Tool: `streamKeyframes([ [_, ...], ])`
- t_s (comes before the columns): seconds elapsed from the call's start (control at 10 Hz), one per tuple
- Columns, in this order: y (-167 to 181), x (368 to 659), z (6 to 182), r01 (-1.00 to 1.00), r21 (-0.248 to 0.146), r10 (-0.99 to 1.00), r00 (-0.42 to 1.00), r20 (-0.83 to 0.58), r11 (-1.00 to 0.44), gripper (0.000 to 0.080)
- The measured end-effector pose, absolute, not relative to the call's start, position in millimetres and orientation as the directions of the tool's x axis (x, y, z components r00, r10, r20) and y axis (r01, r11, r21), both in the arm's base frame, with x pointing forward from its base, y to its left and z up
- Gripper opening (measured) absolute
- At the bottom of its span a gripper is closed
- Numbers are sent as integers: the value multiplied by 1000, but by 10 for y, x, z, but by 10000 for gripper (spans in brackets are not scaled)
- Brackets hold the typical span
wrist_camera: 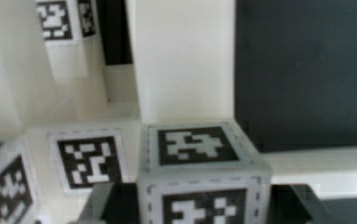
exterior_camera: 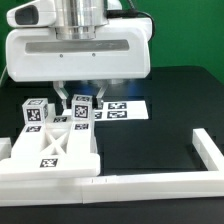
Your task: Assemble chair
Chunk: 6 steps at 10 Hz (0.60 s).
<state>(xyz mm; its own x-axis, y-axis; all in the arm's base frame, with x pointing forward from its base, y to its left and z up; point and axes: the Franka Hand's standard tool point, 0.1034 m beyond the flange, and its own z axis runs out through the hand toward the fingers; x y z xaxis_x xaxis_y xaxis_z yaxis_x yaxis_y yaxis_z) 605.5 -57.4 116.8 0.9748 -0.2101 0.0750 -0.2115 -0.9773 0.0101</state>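
Observation:
In the exterior view, the chair's joined white frame [exterior_camera: 50, 150] sits at the front left with tagged small blocks [exterior_camera: 35, 112] on top of it. My gripper [exterior_camera: 80, 97] hangs just behind it, with its fingers either side of a white tagged block [exterior_camera: 81, 108]. In the wrist view the dark fingers [wrist_camera: 118, 203] press against both sides of this block [wrist_camera: 203, 165], so my gripper [wrist_camera: 205, 205] is shut on it. Another tagged block [wrist_camera: 86, 160] stands right beside it. White frame pieces lie flat behind.
The marker board [exterior_camera: 122, 108] lies flat on the black table [exterior_camera: 170, 100], at the exterior view's right of the gripper. The plain white border rail [exterior_camera: 150, 182] runs along the front and up the right side [exterior_camera: 207, 145]. The robot body [exterior_camera: 75, 45] hides the back.

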Motion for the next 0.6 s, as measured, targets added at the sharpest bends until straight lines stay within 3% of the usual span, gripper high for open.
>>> streamKeyframes([
  [0.3,-585,6057,1163,-566,-25,-566,821,78,-824,284],
  [0.6,-560,6051,1160,-815,-65,-818,574,37,-576,284],
])
